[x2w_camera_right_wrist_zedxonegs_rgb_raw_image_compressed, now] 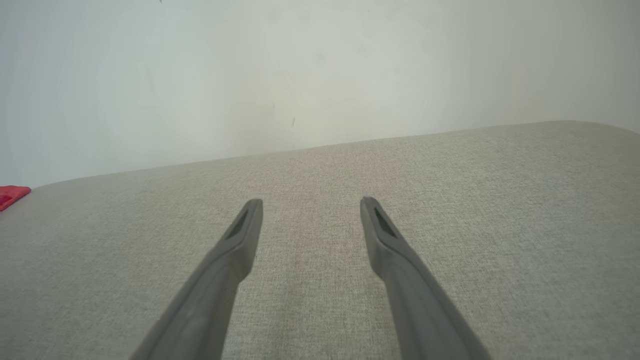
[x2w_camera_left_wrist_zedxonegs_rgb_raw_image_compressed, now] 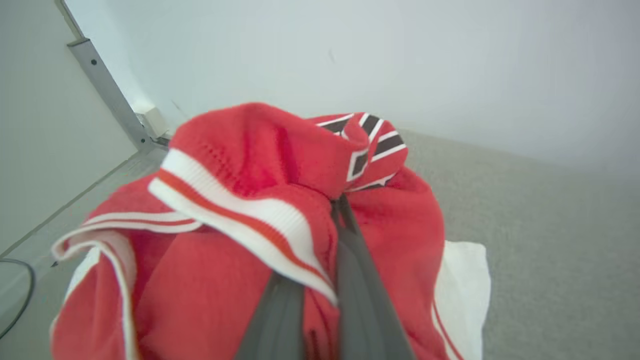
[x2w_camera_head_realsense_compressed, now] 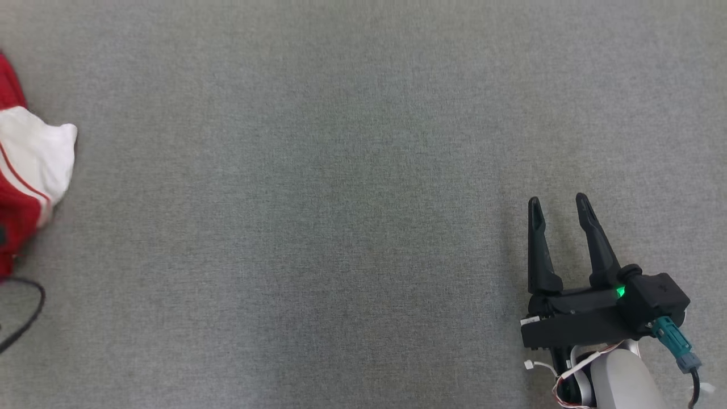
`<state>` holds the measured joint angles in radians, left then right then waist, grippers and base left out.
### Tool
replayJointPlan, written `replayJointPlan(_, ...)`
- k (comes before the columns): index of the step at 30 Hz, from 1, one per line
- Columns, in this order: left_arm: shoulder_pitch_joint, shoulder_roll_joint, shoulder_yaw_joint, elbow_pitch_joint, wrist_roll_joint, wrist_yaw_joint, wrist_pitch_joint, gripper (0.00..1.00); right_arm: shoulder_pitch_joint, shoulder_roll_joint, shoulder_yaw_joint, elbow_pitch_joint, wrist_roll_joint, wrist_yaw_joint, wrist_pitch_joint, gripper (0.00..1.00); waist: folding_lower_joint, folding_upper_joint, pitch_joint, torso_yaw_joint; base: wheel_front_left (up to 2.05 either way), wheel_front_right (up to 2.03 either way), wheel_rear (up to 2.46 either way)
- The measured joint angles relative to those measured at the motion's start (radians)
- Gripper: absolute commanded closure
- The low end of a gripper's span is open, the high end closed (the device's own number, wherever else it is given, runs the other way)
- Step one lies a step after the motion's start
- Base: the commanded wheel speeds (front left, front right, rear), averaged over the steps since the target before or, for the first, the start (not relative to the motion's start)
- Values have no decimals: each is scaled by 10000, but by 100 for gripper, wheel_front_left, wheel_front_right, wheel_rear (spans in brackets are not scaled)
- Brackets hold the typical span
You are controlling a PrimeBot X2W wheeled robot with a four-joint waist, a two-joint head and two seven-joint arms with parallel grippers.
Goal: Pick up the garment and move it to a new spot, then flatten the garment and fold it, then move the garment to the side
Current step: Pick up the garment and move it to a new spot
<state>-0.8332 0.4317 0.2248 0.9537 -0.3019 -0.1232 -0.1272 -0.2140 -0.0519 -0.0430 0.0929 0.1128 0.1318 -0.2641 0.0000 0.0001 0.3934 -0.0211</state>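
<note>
Left gripper [x2w_camera_left_wrist_zedxonegs_rgb_raw_image_compressed: 334, 216]: closest to the left wrist camera; its jaws are pressed close together and pinch a fold of the garment [x2w_camera_left_wrist_zedxonegs_rgb_raw_image_compressed: 225, 165] between them.
Garment: red cloth with white stripes and some dark and white trim; it sits in a crumpled heap at the far left of the surface [x2w_camera_head_realsense_compressed: 341, 199], with a white part poking out toward the middle.
Right gripper [x2w_camera_head_realsense_compressed: 558, 200]: low on the right side, well apart from the garment; its jaws are wide and hold nothing.
Surface: grey and cloth-like; it runs from the heap across to the right gripper.
Cable [x2w_camera_head_realsense_compressed: 31, 307]: a thin black loop just beside the heap, near the left edge.
How it feels: I think it is soft, light and floppy, so it will sag and hang down when lifted, and it will not break.
Where to hold: a thick striped edge or hem looks like the best place, since thin cloth could slip out of the jaws.
Step now: looks like the start of the pick-up; flattening and folding are not yet done.
Watch out: a pinch on one fold may lift only part of the heap, and the rest may drag or catch the cable.
</note>
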Motion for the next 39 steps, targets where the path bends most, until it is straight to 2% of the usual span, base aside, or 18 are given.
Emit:
replayJointPlan(3,-172,-27,73,-546,-136,-2,-650,100,103,4,-10,67,111,0,0,0,0,0,-241,48,0,0,0)
replayJointPlan(8,-403,-132,-75,-1939,-288,-13,-976,100,286,0,86,257,286,0,0,0,0,0,-736,105,0,0,0)
replayJointPlan(16,-692,-261,-1012,-4913,-734,-77,-274,100,455,4,378,479,826,0,-2,0,-2,-3,-1445,-119,0,0,0)
replayJointPlan(22,-778,-917,-2038,-6681,-1047,-79,462,100,535,2,499,616,1158,0,0,0,-2,-2,-1679,-817,0,0,0)
replayJointPlan(24,-761,-1440,-2612,-7187,-1114,-79,721,100,590,2,541,637,1248,0,0,0,-1,-2,-1769,-1254,0,0,0)
replayJointPlan(32,115,-2658,-3787,-7131,-1131,-2,740,100,689,-2,598,593,1459,0,-2,0,-1,-2,-1878,-2464,0,0,0)
replayJointPlan(36,992,-3028,-4265,-6613,-1110,4,587,100,737,-2,633,585,1519,0,0,0,-1,-1,-1858,-3006,0,0,0)
replayJointPlan(39,1716,-3101,-4403,-6105,-986,190,368,100,740,-4,675,587,1572,0,0,0,-1,-2,-1814,-3335,0,0,0)
